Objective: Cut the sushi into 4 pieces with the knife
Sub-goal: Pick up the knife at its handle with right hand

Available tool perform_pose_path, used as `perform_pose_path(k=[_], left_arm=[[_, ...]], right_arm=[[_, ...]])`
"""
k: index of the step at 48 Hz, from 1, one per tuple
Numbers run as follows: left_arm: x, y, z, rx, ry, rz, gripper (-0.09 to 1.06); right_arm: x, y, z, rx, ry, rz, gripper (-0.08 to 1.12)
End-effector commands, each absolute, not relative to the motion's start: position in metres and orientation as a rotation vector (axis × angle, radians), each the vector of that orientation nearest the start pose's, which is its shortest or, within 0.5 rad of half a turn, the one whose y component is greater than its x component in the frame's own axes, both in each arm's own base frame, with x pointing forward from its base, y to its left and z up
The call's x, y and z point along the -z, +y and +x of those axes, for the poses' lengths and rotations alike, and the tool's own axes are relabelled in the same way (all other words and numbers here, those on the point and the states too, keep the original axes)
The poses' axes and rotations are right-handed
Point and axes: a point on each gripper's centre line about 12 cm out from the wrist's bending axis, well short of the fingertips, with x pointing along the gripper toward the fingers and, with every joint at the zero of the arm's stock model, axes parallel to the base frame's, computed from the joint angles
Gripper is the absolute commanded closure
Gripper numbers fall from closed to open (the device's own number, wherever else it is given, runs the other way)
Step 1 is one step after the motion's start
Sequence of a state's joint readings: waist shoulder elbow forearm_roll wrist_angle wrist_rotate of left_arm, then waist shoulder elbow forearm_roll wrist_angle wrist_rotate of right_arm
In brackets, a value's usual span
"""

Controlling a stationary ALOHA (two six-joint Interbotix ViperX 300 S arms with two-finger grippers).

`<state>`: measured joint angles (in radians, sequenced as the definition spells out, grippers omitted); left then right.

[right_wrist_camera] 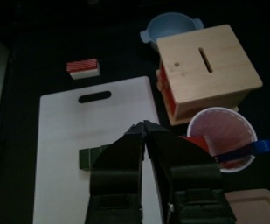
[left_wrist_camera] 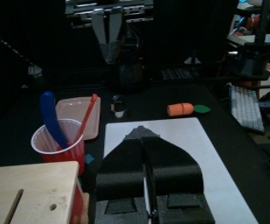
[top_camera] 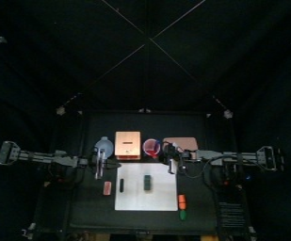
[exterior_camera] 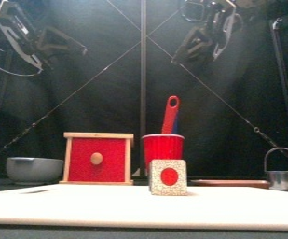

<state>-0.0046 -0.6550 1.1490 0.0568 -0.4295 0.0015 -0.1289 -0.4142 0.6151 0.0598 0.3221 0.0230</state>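
The dark green sushi roll (top_camera: 149, 179) lies on the white cutting board (top_camera: 137, 196). In the front view it shows end-on (exterior_camera: 169, 176), with a red centre. In the right wrist view it (right_wrist_camera: 92, 157) is partly hidden behind a jaw. A red cup (top_camera: 152, 147) behind the board holds a blue knife (left_wrist_camera: 51, 118) and a red knife (exterior_camera: 171, 114). My left gripper (top_camera: 100, 172) hangs high at the board's left, jaws shut and empty. On the board's right, my right gripper (top_camera: 173, 169) hangs near the cup, also shut and empty.
A wooden box (top_camera: 129, 146) with a red drawer front stands left of the cup, a blue-grey bowl (top_camera: 104, 144) further left, a pink tray (top_camera: 182, 144) right of the cup. A red-white toy (top_camera: 107, 188) lies left of the board, an orange-green toy (top_camera: 185, 201) right. A metal pot (exterior_camera: 283, 173) stands far right.
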Motion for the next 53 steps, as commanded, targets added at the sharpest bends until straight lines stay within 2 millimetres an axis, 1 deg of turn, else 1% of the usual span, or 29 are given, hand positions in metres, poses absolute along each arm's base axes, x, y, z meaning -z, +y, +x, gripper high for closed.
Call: perform_pose_path(k=[1,4,8,13,20,28,39,45,53], left_arm=[[-0.262,-0.003,0.251,0.026,0.029,0.053,0.91],[-0.261,-0.003,0.250,0.024,0.032,0.051,0.91],[-0.260,-0.002,0.250,0.023,0.034,0.051,0.91],[-0.260,-0.002,0.250,0.023,0.037,0.051,0.91],[-0.258,-0.002,0.249,0.021,0.040,0.051,0.91],[-0.256,-0.002,0.248,0.020,0.045,0.051,0.91],[-0.254,-0.002,0.248,0.020,0.051,0.049,0.91],[-0.253,-0.002,0.247,0.021,0.054,0.048,0.91],[-0.251,-0.002,0.246,0.020,0.058,0.048,0.91]], right_arm=[[-0.321,-0.049,0.342,0.144,0.564,0.110,0.38],[-0.318,-0.051,0.350,0.145,0.618,0.095,0.27],[-0.312,-0.054,0.360,0.148,0.691,0.060,0.16],[-0.305,-0.057,0.372,0.154,0.795,0.010,0.10],[-0.298,-0.061,0.383,0.163,0.924,-0.044,0.10],[-0.294,-0.066,0.397,0.179,1.032,-0.086,0.10],[-0.270,-0.069,0.409,0.155,1.248,-0.125,0.10],[-0.263,-0.072,0.415,0.157,1.300,-0.133,0.10],[-0.260,-0.079,0.415,0.178,1.324,-0.162,0.10]])
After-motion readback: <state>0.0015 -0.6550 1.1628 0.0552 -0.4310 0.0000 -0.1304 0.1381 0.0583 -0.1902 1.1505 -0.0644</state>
